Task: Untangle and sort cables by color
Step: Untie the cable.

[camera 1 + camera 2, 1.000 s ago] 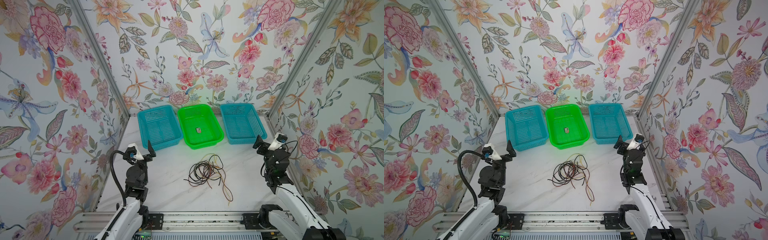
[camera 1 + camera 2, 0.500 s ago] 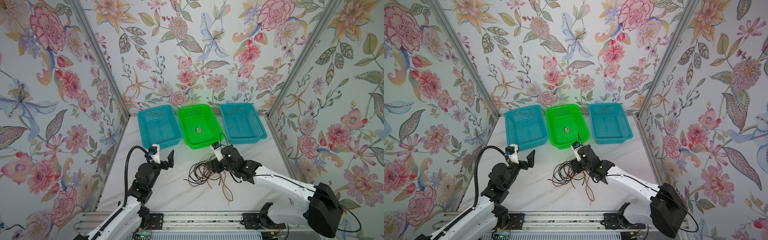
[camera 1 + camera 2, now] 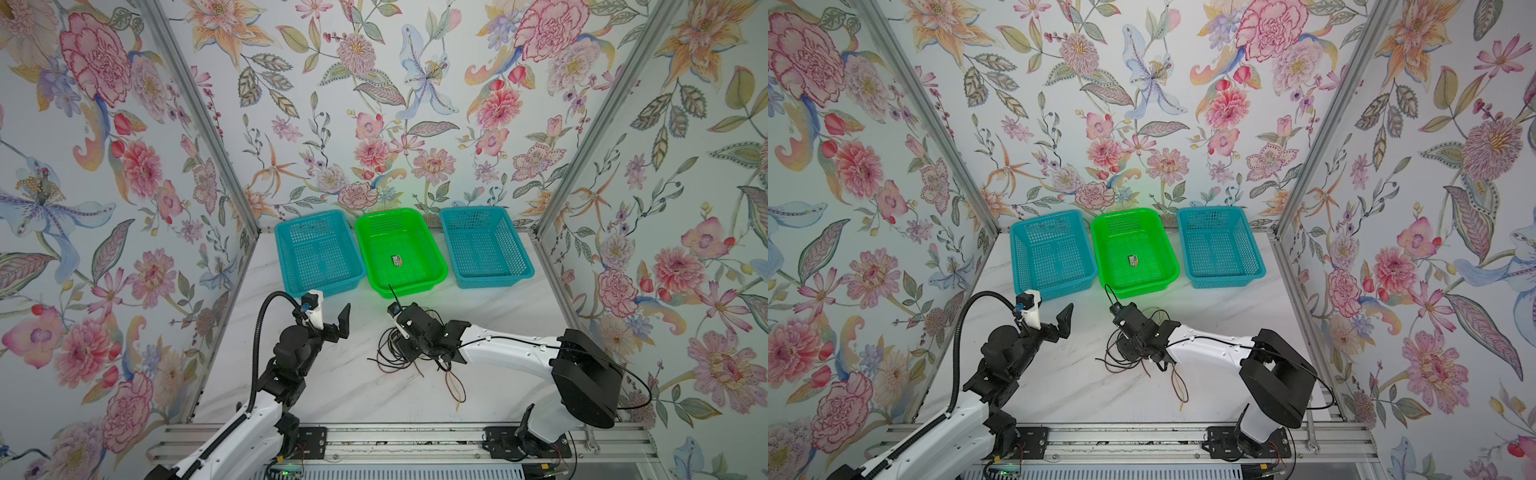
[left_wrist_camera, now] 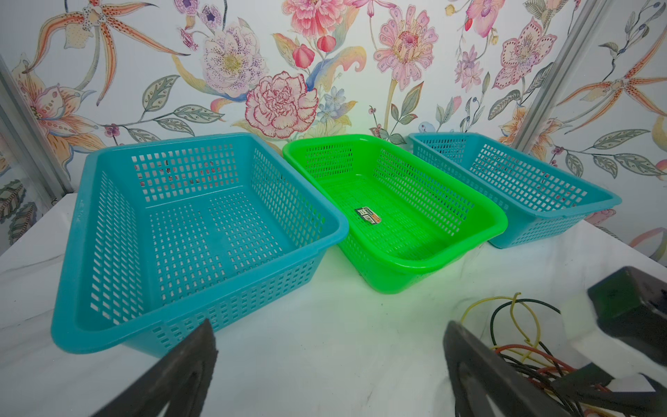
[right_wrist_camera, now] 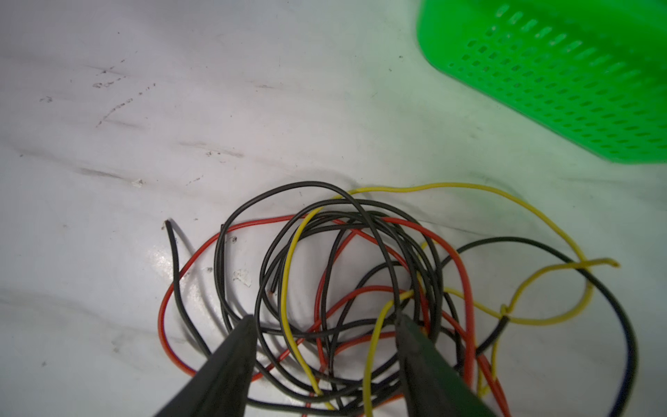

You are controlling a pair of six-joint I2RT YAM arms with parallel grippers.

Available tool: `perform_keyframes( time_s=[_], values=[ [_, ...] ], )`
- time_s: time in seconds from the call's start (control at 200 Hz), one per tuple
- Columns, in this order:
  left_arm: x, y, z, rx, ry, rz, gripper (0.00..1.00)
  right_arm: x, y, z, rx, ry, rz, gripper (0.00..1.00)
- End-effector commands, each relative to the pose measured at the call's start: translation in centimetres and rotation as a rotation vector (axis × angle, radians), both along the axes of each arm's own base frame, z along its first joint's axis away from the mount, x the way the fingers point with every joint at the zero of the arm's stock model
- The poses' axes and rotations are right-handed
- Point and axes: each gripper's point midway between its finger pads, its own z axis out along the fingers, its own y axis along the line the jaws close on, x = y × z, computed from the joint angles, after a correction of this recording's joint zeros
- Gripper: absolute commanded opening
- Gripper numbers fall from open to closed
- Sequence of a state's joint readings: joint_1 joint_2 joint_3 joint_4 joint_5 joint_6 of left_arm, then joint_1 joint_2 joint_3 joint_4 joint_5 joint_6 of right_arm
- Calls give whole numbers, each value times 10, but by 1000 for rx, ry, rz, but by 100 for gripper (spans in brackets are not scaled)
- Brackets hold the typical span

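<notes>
Black, red, yellow cables (image 5: pixel 285 289) tangled under spread right end effector (image 5: pixel 325 317).

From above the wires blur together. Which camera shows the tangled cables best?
The right wrist view: the cables fill it close up, each colour distinct. Both top views show a small dark tangle partly under the right gripper. The left wrist view catches only an edge.
</notes>
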State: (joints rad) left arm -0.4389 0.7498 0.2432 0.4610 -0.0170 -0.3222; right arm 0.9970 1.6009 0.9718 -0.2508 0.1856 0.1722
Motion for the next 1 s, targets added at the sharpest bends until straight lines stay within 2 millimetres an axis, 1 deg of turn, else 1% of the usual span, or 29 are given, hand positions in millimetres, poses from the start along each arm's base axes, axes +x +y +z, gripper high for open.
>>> perform_keyframes(
  time_s=[0.0, 0.14, 0.26, 0.425, 0.536, 0.701, 0.831, 0.991],
  values=[
    [-4, -4, -13, 21, 31, -27, 99, 8, -6, 14, 20, -13, -53, 62],
    [-3, -6, -14, 20, 33, -33, 99, 9, -14, 26, 58, -26, -74, 62],
    [-2, -7, -17, 23, 41, -37, 99, 10, -25, 34, 84, -34, -98, 62],
    [0, -9, -17, 20, 46, -45, 99, 4, -35, 40, 115, -18, -97, 57],
    [0, -12, -16, 13, 47, -54, 99, -4, -41, 33, 104, 7, -88, 55],
    [1, -13, -17, 6, 50, -58, 99, -16, -39, 20, 92, 58, -54, 53],
    [1, -15, -18, 4, 56, -64, 99, -17, -39, 11, 74, 75, -55, 50],
    [1, -17, -20, 4, 63, -70, 99, -16, -39, 7, 60, 77, -56, 45]
  ],
)
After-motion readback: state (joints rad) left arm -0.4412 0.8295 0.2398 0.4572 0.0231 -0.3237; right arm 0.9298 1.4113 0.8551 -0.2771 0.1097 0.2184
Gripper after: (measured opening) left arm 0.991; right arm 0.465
